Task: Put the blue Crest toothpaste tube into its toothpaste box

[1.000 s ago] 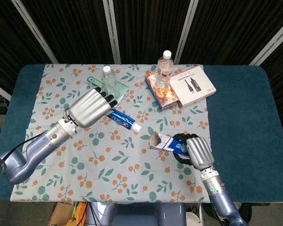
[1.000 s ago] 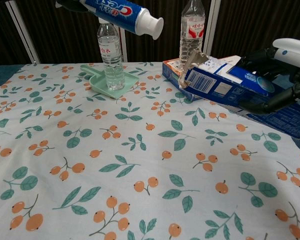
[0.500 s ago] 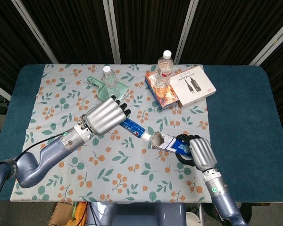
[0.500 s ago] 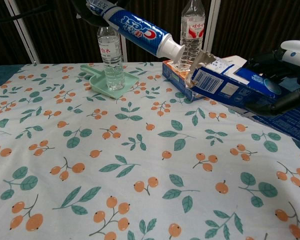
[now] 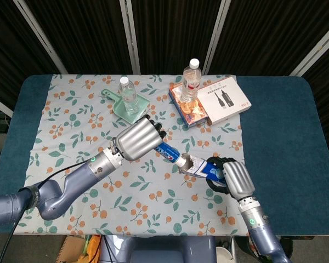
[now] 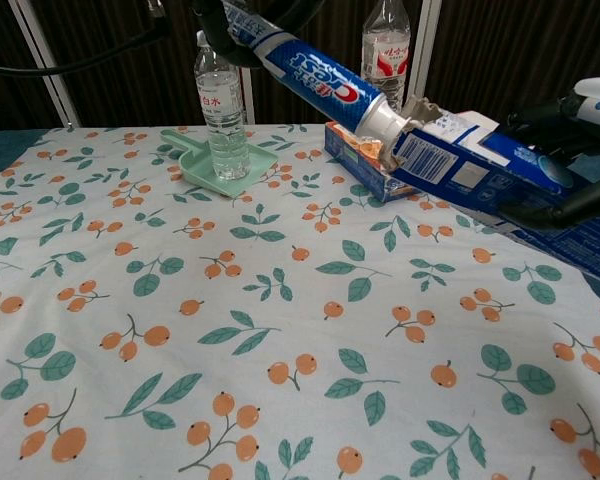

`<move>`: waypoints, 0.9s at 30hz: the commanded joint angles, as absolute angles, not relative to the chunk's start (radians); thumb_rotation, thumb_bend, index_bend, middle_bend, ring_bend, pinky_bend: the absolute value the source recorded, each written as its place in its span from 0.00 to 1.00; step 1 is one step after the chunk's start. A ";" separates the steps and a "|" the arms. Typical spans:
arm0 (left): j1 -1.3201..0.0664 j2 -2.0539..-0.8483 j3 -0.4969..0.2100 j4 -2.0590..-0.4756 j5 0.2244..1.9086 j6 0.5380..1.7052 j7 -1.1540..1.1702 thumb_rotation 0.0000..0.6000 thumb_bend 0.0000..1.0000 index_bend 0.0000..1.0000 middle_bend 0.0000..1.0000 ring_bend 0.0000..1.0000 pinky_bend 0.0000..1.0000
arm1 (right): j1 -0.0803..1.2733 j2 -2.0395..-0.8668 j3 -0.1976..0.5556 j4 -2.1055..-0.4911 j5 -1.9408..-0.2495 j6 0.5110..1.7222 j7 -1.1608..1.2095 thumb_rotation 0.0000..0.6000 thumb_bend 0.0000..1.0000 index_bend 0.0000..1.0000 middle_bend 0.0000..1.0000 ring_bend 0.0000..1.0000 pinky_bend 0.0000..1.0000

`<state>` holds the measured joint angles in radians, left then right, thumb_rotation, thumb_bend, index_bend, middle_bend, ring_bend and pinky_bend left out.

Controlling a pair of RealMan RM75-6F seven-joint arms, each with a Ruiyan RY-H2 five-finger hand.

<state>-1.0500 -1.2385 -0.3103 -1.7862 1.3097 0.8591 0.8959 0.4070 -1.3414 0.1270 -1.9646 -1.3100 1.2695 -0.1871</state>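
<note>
Now my left hand [image 5: 138, 139] grips the blue Crest toothpaste tube [image 6: 315, 76] by its tail end, held above the floral tablecloth [image 5: 98, 186], while my right hand [image 5: 230, 176] clasps the toothpaste box [image 6: 470, 165] with its torn flap end facing the tube. The white cap [image 6: 380, 117] sits right at the box mouth, perhaps just entering; I cannot tell how deep. Alignment looks done, I'd judge. Nearly the whole tube is yet to slide in.

"Crest" on the toothpaste tube [image 6: 315, 76]; bottle label apparently "白水".
</note>
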 commanded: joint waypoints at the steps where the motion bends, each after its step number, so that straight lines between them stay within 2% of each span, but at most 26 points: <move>1: -1.079 -1.269 -0.311 -1.778 1.276 0.861 0.938 1.00 0.47 0.72 0.79 0.71 0.71 | 0.404 -1.335 0.127 -1.966 -1.310 1.270 -0.182 1.00 0.35 0.45 0.51 0.45 0.40; 8: -1.149 -1.338 -0.306 -1.751 1.277 0.867 1.028 1.00 0.47 0.72 0.79 0.71 0.71 | 0.395 -1.320 0.129 -1.967 -1.308 1.269 -0.157 1.00 0.35 0.45 0.51 0.45 0.40; 14: -1.221 -1.351 -0.284 -1.709 1.418 0.842 1.068 1.00 0.44 0.69 0.73 0.66 0.68 | 0.389 -1.311 0.137 -1.969 -1.303 1.272 -0.131 1.00 0.36 0.45 0.51 0.45 0.40; 18: -1.276 -1.350 -0.281 -1.670 1.549 0.831 1.034 1.00 0.37 0.63 0.64 0.56 0.61 | 0.382 -1.314 0.147 -1.973 -1.313 1.288 -0.101 1.00 0.36 0.45 0.51 0.45 0.40; 22: -1.317 -1.364 -0.292 -1.638 1.631 0.849 0.969 1.00 0.27 0.49 0.48 0.41 0.46 | 0.368 -1.337 0.165 -1.972 -1.344 1.333 -0.044 1.00 0.36 0.45 0.51 0.45 0.40; 27: -1.345 -1.360 -0.307 -1.628 1.673 0.862 0.927 1.00 0.15 0.34 0.29 0.25 0.34 | 0.340 -1.373 0.199 -1.962 -1.378 1.414 0.060 1.00 0.36 0.45 0.51 0.45 0.40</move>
<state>-1.3366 -1.3610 -0.3009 -1.6330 1.6645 0.8555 0.9386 0.3568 -1.3524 0.1790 -1.9678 -1.3599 1.3751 0.0121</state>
